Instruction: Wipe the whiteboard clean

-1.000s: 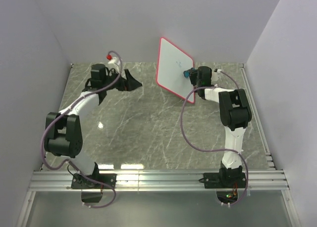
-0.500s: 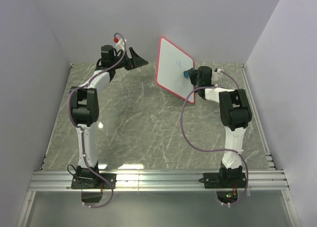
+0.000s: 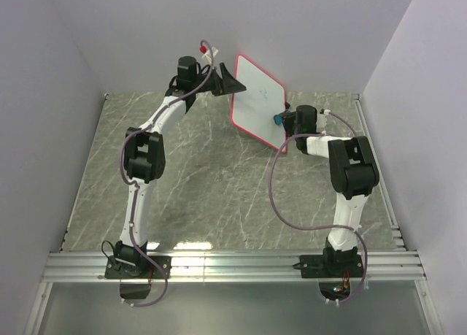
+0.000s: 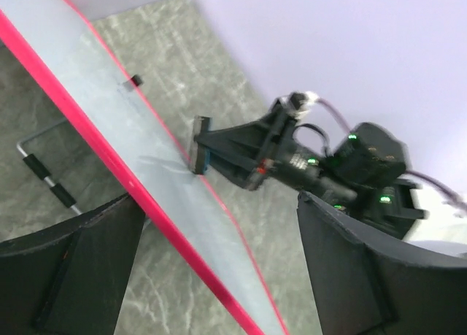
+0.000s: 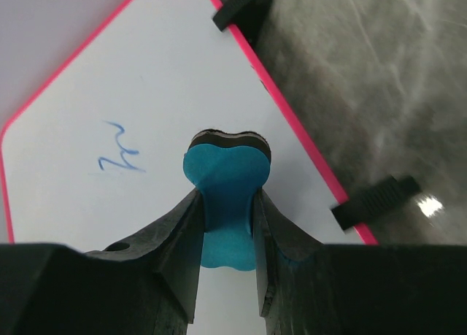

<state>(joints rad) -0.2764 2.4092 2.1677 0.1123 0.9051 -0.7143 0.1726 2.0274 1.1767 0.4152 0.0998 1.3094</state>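
Only an unreadable blue scribble (image 5: 120, 157) marks the whiteboard (image 3: 257, 100), propped tilted near the back wall (image 3: 306, 28) — right gripper (image 5: 226, 229) clamps a blue eraser (image 5: 226, 178) at its face, left gripper (image 3: 228, 82) gapes around its pink edge.

Items I can log from my feeds: grey-green marble-patterned tabletop (image 3: 219, 182), veined white, two bright glare spots towards its near side; plain pale lilac walls (image 3: 314, 28) enclosing it at back, left and right; silver grooved aluminium rail (image 3: 241, 266) across the near edge; ribbed metal strip (image 3: 383, 182) along the tabletop's right edge; flat grey panel (image 3: 241, 306) nearer than the rail.
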